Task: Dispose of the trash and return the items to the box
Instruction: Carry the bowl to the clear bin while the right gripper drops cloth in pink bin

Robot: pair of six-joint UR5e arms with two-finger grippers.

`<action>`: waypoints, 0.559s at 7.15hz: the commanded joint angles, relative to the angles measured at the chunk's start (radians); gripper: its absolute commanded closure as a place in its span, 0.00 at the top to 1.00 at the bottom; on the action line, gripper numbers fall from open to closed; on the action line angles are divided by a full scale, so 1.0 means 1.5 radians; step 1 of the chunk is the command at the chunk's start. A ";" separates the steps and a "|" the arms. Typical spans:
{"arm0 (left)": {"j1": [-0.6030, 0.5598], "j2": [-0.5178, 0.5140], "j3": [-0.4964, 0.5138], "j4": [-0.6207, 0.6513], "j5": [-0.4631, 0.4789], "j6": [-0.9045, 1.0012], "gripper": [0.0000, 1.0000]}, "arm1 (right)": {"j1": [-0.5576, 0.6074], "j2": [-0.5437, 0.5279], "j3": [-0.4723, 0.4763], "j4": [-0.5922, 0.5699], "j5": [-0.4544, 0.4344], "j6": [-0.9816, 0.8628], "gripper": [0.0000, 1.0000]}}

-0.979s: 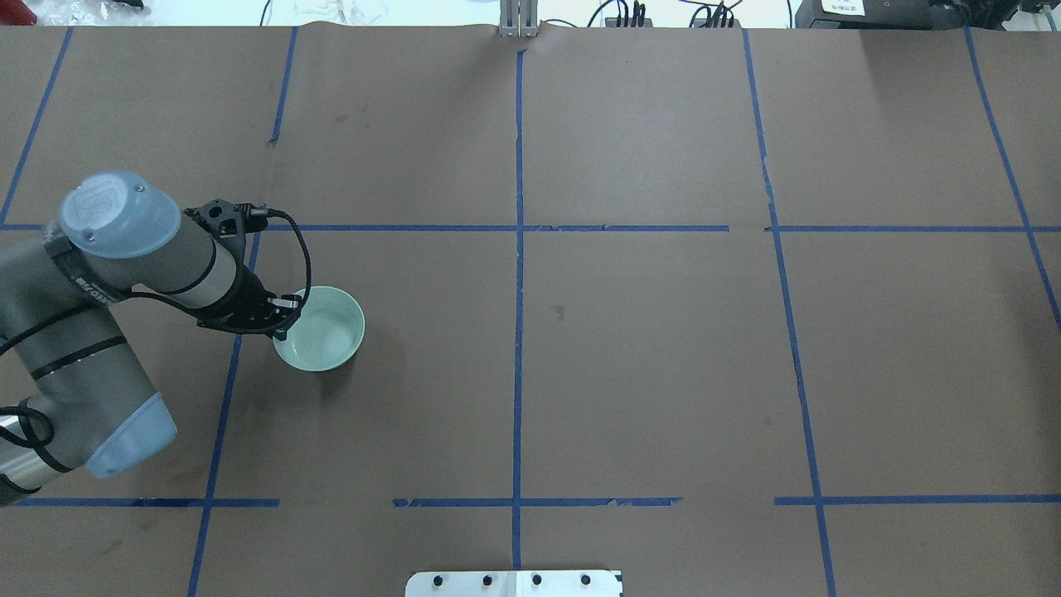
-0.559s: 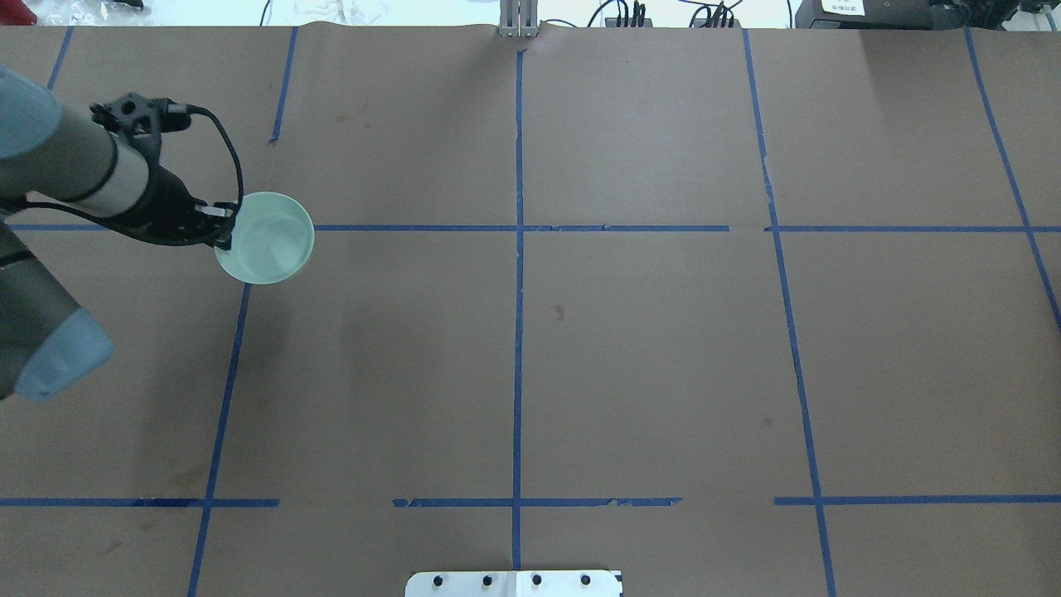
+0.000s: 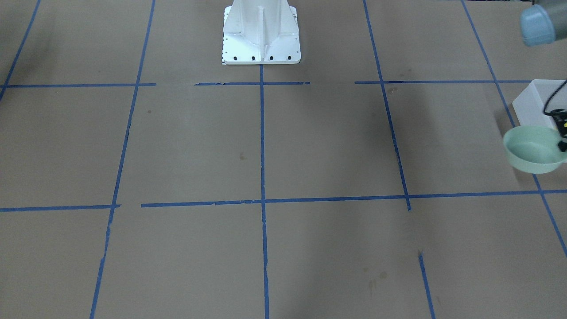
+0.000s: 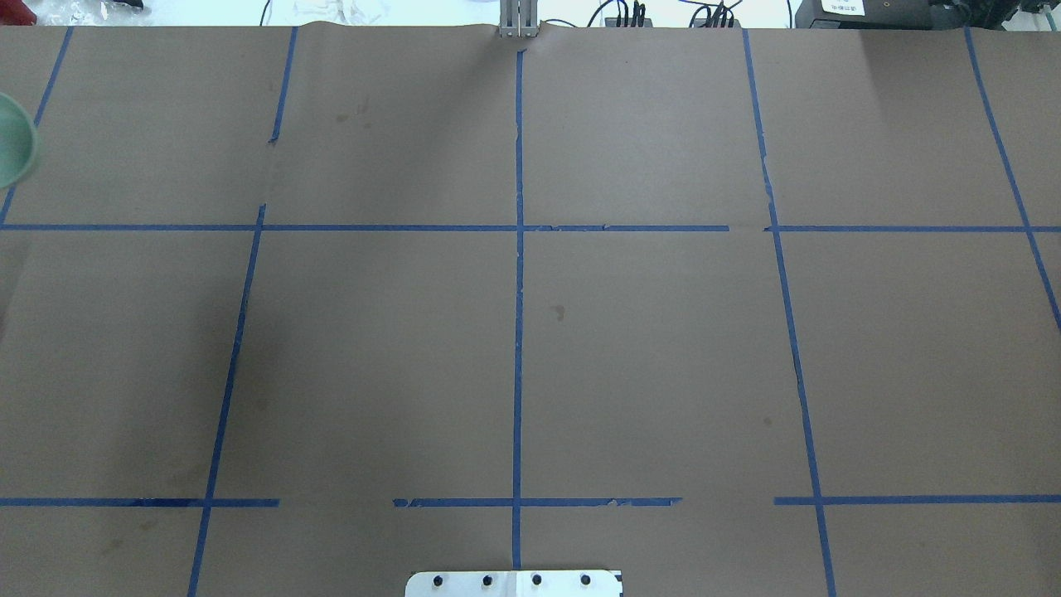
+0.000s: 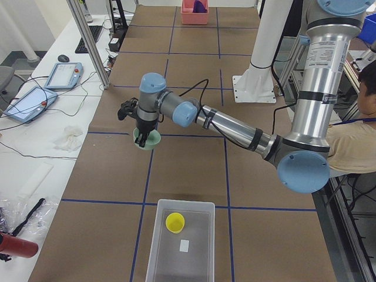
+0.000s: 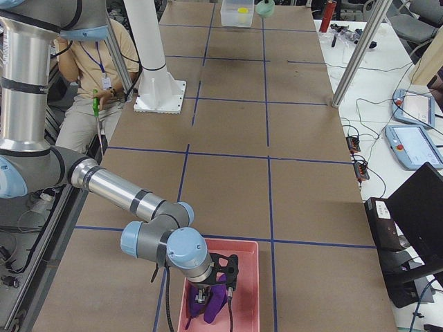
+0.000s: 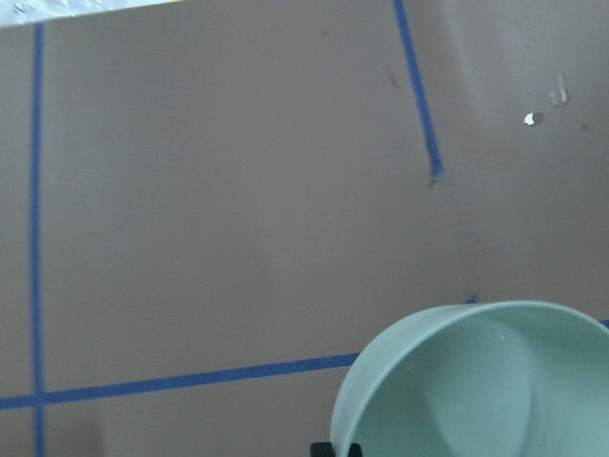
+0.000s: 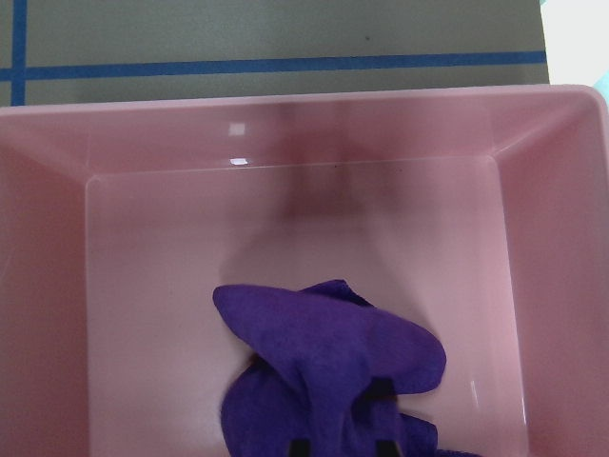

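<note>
My left gripper (image 3: 561, 141) is shut on the rim of the pale mint-green bowl (image 3: 531, 149) and holds it above the table, just beside the frosted white box (image 3: 536, 101). In the left wrist view the bowl (image 7: 476, 381) fills the lower right. In the exterior left view the bowl (image 5: 147, 139) hangs beyond the box (image 5: 197, 247), which holds the yellow cup (image 5: 174, 222). Only the bowl's edge (image 4: 15, 141) shows overhead. My right gripper (image 8: 340, 446) is over the pink bin (image 8: 285, 124), its fingers opening to let go of a bunched purple cloth (image 8: 324, 352).
The white metal pedestal base (image 3: 261, 35) stands at the table's robot side. The brown paper table carries blue tape lines (image 4: 518, 249). A seated person (image 6: 86, 62) is beside the robot. An aluminium post (image 5: 91, 41) stands at the table's far edge.
My left arm has lifted the bowl off the table and carried it far and to the left, almost out of the overhead view. The arm itself has left that view.
</note>
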 commanded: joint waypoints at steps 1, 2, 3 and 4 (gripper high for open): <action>-0.156 0.006 0.178 -0.003 -0.037 0.286 0.00 | -0.028 0.006 0.004 0.073 0.004 0.012 1.00; -0.200 0.006 0.258 -0.029 -0.036 0.367 0.00 | -0.051 0.014 0.005 0.103 0.003 0.022 1.00; -0.220 0.028 0.305 -0.058 -0.036 0.411 0.00 | -0.058 0.054 0.008 0.104 0.021 0.067 1.00; -0.222 0.075 0.304 -0.083 -0.035 0.413 0.00 | -0.065 0.064 0.009 0.107 0.042 0.078 1.00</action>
